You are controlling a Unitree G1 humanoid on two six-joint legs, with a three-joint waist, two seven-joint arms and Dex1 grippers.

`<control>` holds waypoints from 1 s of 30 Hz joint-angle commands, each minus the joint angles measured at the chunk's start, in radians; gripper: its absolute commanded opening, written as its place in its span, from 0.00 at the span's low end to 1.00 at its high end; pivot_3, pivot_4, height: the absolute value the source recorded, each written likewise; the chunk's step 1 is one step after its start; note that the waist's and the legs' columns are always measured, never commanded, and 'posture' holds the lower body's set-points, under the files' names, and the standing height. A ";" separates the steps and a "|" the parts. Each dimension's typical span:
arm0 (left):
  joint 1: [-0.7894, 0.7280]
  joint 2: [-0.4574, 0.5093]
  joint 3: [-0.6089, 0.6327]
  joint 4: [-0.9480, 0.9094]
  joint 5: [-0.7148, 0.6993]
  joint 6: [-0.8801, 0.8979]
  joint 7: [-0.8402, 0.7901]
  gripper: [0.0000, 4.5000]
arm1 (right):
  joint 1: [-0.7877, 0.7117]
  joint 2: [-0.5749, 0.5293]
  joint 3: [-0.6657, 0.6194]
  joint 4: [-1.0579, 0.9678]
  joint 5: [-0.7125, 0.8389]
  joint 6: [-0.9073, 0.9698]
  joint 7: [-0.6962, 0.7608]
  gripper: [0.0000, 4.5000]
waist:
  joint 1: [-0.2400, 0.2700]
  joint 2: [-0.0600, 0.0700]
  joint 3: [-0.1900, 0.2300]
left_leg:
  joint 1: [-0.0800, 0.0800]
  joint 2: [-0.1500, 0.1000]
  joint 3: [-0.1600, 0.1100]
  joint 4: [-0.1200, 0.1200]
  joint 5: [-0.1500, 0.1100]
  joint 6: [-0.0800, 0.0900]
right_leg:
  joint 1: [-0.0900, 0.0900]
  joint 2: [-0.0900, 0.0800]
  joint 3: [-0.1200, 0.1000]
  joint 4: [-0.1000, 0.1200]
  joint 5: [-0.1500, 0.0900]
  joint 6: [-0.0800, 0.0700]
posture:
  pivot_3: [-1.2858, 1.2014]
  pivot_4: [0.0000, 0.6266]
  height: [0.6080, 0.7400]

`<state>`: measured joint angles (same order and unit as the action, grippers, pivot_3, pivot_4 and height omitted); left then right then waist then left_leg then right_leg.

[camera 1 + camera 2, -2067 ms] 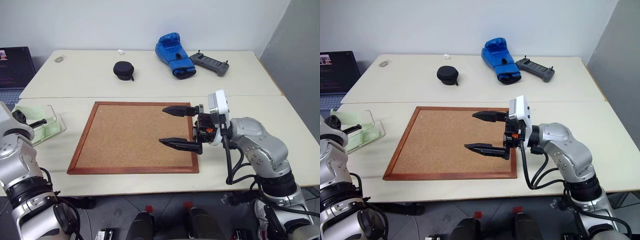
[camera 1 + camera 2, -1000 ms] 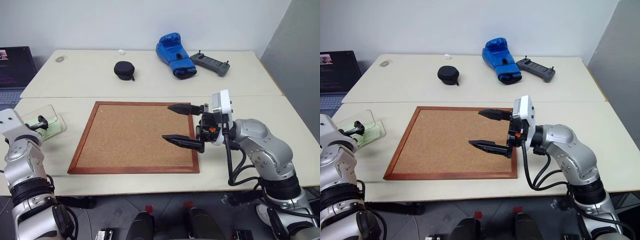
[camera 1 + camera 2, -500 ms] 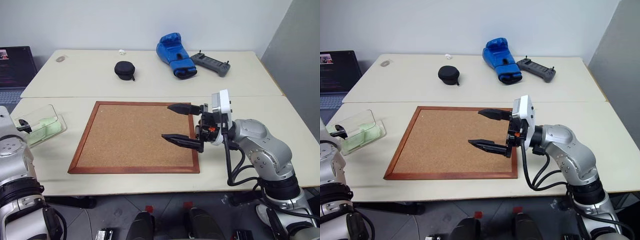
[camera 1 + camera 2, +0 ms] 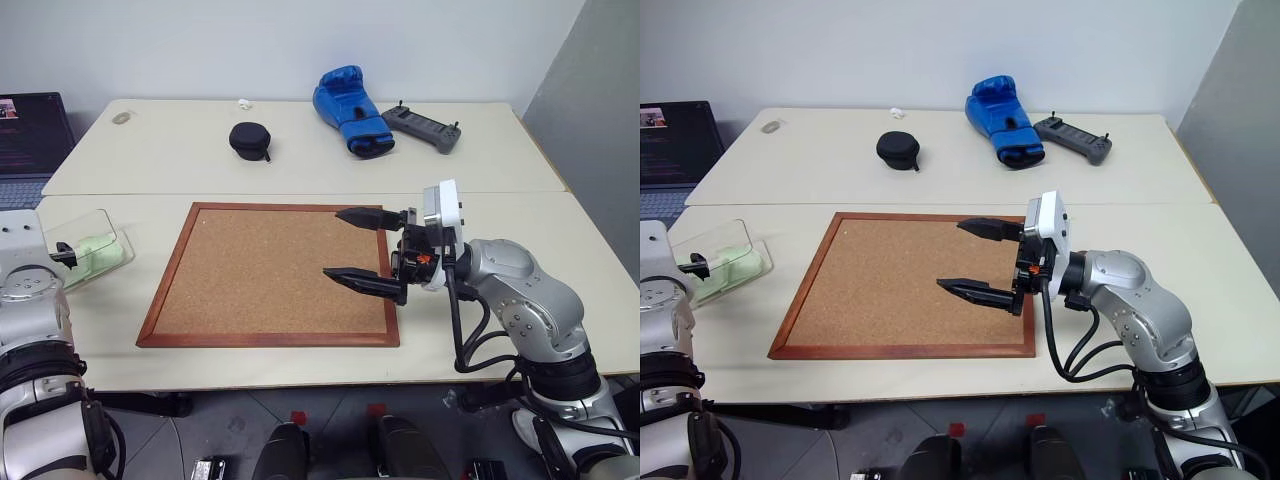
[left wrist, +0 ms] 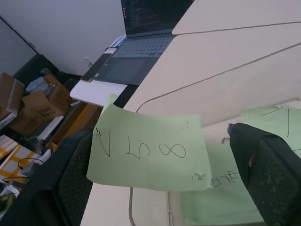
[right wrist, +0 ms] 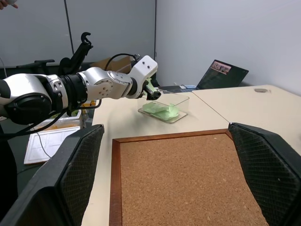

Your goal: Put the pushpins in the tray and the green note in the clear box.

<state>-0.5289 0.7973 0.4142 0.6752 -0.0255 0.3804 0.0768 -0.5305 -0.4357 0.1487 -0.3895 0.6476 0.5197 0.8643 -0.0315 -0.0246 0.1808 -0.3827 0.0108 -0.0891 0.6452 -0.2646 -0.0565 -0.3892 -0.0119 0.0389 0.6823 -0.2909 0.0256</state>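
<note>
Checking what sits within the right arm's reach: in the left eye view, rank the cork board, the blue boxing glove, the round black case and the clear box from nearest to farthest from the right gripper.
1. Cork board: directly beneath the right gripper.
2. Blue boxing glove: far table, beyond the gripper.
3. Round black case: far table, further to the robot's left.
4. Clear box: near table's left edge.

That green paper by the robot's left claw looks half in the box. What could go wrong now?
Two risks, I think:
1. The pale green square note sits between the open left gripper's fingers, across the rim of the clear plastic box. It might slide outside, or cling to a finger; I cannot tell which.
2. The box stands near the table's left edge, so a nudge could push it off.
</note>
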 commanded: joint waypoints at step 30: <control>-0.094 -0.023 0.187 0.029 -0.222 0.061 0.064 1.00 | -0.005 0.000 -0.011 -0.048 0.000 0.003 -0.023 1.00 | 0.000 0.000 0.000 | 0.000 0.000 0.000 0.000 0.000 0.000 | 0.000 -0.001 0.000 0.000 0.000 0.000 | 0.52 0.24 1.00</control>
<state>-0.6024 0.7611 0.5958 0.7493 -0.2430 0.4496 0.1405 -0.5306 -0.4357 0.1488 -0.3912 0.6472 0.5288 0.8451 -0.0318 -0.0248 0.1807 -0.3827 0.0111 -0.0890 0.6454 -0.2646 -0.0566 -0.3894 -0.0127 0.0387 0.6825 -0.2908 0.0256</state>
